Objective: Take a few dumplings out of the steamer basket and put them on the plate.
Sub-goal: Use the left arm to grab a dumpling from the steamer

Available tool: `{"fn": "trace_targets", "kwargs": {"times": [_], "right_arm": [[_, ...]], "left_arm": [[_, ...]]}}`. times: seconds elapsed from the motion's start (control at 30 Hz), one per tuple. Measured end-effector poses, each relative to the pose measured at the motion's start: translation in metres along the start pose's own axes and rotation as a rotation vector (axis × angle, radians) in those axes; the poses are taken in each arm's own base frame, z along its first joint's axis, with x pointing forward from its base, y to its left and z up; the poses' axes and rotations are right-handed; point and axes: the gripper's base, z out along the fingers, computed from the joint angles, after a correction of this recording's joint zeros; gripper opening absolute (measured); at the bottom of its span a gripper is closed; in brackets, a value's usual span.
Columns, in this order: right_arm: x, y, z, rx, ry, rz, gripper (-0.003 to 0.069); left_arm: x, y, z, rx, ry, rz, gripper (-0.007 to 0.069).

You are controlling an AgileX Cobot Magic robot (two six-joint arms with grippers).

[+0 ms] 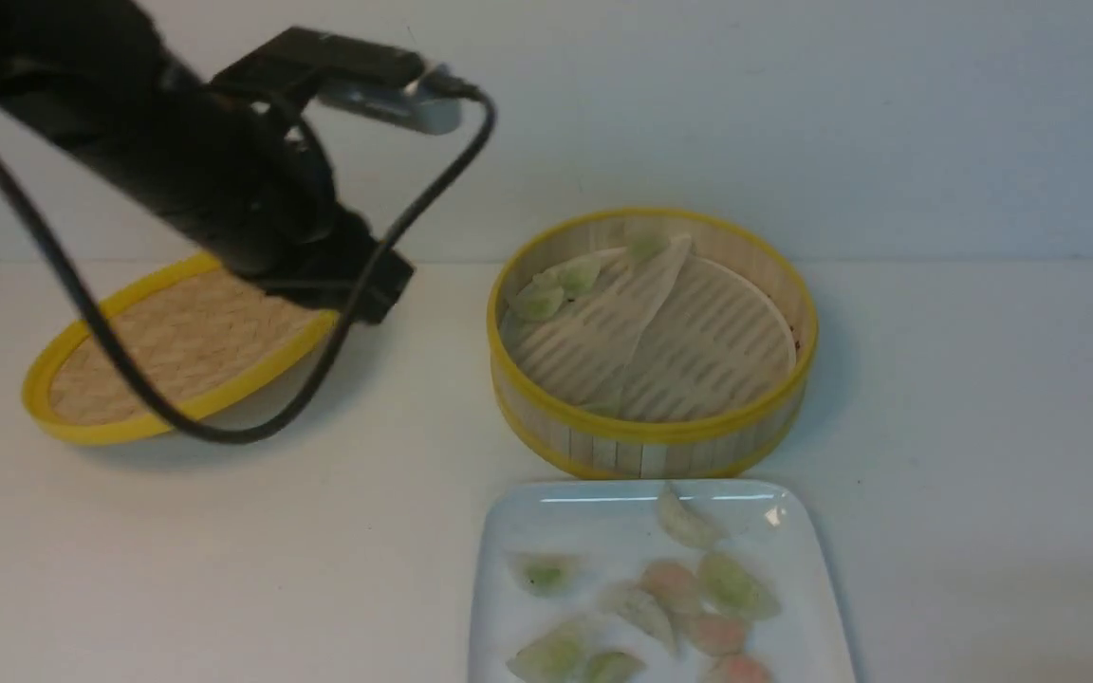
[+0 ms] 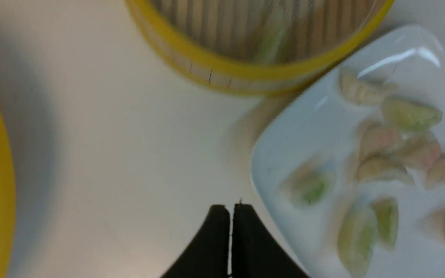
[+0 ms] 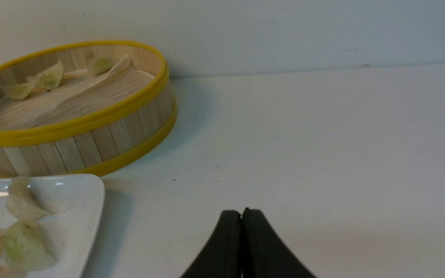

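Now, a look into the steamer basket (image 1: 651, 446): three pale green dumplings (image 1: 565, 278) huddled against the far-left wall, resting on a rumpled, folded-over paper liner (image 1: 670, 332). More of the same kind already down on the plate (image 1: 499, 541) just in front of the basket, mixed in with pink-filled dumplings (image 1: 672, 581). Off to the left on the surface (image 1: 983, 427), the woven lid (image 1: 176, 356), partly hidden behind the left arm.

Left pincer (image 2: 230, 210): jaws pressed together, nothing between them, hanging over bare surface between lid, basket and plate. Right pincer (image 3: 242, 213): likewise closed and empty, over bare surface, apart from both basket and plate.

On handling: probably very light, soft and squashy, with a thin translucent skin, likely slick or a bit tacky and easy to tear. Best taken across the plump middle of the half-moon, gently, not by the thin crimped edge. Worth watching for sticking to the liner too, and for dragging loose paper up along with the dumpling. Crowded against the wall, so little room for the outer jaw; probably easiest to start with the one nearest the centre.

No brand, label or readable writing anywhere in view.
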Motion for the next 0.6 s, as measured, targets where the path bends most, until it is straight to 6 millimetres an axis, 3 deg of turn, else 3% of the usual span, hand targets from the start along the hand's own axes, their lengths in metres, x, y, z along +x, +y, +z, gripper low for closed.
{"fn": "trace_targets", "kwargs": {"times": [0.17, 0.33, 0.6], "right_arm": [[0.000, 0.000, 0.000, 0.000, 0.000, 0.000, -0.0015], [0.000, 0.000, 0.000, 0.000, -0.001, 0.000, -0.0015], [0.000, 0.000, 0.000, 0.000, -0.001, 0.000, -0.0015]], "left_arm": [[-0.034, -0.005, 0.037, -0.011, -0.053, 0.178, -0.0006], [-0.062, 0.005, 0.102, -0.001, -0.068, 0.206, -0.0006], [-0.069, 0.026, 0.178, -0.046, -0.098, 0.335, 0.0015]]}}
